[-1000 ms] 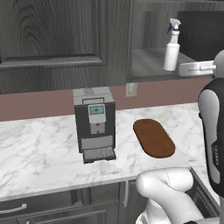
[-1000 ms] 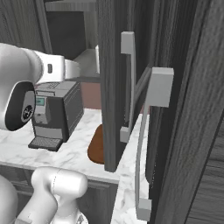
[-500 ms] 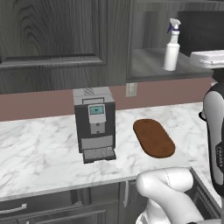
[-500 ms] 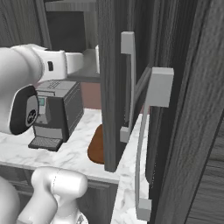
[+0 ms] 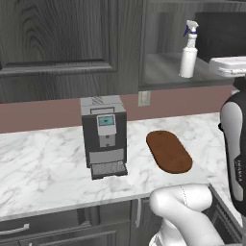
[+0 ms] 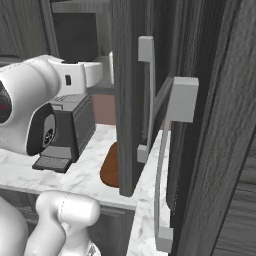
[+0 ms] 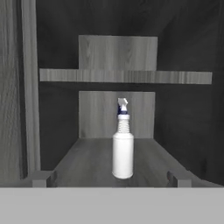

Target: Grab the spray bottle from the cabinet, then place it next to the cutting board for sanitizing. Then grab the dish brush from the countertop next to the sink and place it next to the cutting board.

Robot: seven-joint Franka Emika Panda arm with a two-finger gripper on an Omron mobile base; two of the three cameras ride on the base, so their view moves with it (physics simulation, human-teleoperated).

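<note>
Closest, the end effector (image 7: 112,178) has its two small dark tips spread wide apart, and it holds nothing. Just past them, the smooth white spray bottle (image 7: 123,144) with its blue-and-white top stands up straight on the grey shelf of the dark, woody cabinet (image 7: 118,76). Down on the white, grey-veined stone desk (image 5: 43,163) lies the flat, oval, red-brown cutting board (image 5: 168,151), beside a boxy grey coffee machine (image 5: 104,136).

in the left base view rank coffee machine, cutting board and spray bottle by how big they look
1. coffee machine, clearly largest.
2. cutting board, a flat oval, smaller.
3. spray bottle, smallest, though it stands farther back on the cabinet shelf, which shrinks it somewhat.
</note>
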